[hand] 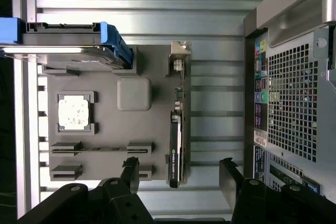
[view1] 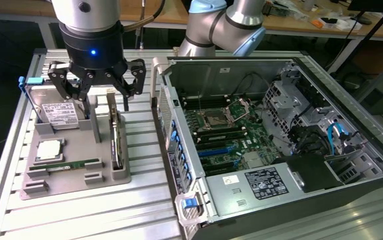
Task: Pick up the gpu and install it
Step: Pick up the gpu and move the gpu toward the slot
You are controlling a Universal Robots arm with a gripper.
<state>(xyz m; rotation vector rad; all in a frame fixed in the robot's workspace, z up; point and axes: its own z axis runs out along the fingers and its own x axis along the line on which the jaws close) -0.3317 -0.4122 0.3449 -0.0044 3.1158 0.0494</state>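
The claw [view1: 102, 99] hangs in the air above the gray holder [view1: 78, 182]. The holder lies on the metal table [view1: 65, 215], on the exterior view's left. The claw's two black fingers [view1: 125, 97] are spread wide apart and hold nothing.

The gpu [view1: 115, 137] stands on its thin edge in a slot of the holder, on the side next to the computer case [view1: 278, 200]. It is a dark card with a shiny metal bracket [hand: 180, 51] at its far end. The claw is above the gpu and does not touch it. In the wrist view, the gpu [hand: 177, 140] runs in line with the gap of the claw [hand: 179, 171], with one finger [hand: 131, 170] off to each side.

Other parts sit in the holder too. A hard drive [view1: 59, 114] with a white label stands up at the far end, in a blue frame. A square processor chip [view1: 50, 149] lies flat in the middle. A thin green memory stick [view1: 68, 164] sits in a slot at the near end.

The computer case lies on its side on the exterior view's right, with its big side open. Inside is a green motherboard [view1: 221, 135]. The wrist view shows the back of the case [hand: 294, 108], with a grid of small holes.
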